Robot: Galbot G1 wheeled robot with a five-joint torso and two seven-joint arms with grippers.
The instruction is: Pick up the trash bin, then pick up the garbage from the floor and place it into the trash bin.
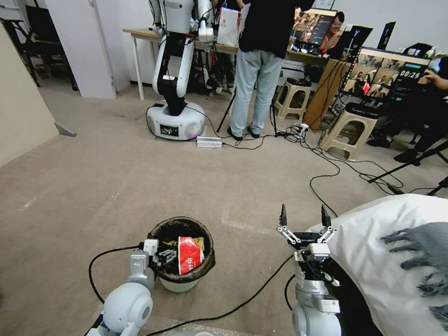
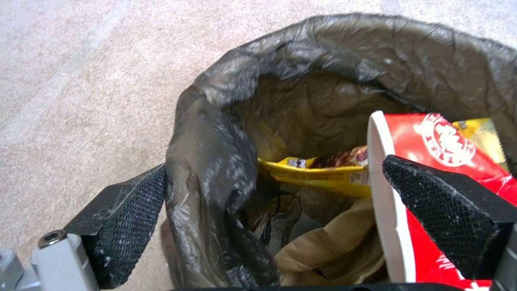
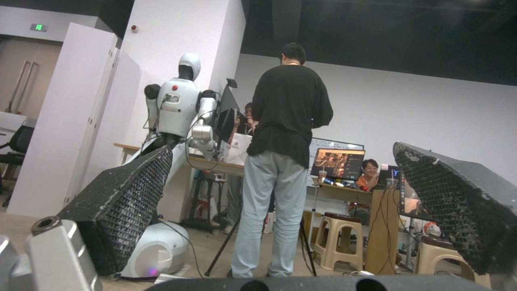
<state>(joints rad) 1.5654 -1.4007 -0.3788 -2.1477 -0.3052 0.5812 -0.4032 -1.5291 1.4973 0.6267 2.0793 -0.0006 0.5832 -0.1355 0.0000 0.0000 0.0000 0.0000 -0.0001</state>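
**Bin rim straddled, right arm idle**

My left gripper (image 1: 161, 256) jaws straddle the rim of the small white bucket with black liner (image 1: 178, 283), lower centre; inside I count one red-and-white carton (image 1: 189, 255) and one yellow wrapper (image 2: 315, 173). My right gripper (image 1: 303, 219) spreads wide beside the white-covered bed (image 1: 390, 260), lower right.

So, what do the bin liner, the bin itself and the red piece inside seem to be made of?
The bin liner: thin plastic film, dark and slightly glossy, judging by its fine crinkles and sheen. The trash bin: probably smooth white plastic, though little of it shows below the liner. The red piece: looks like coated paperboard, printed red outside, plain white inside, flattened. The left gripper straddles the rim.
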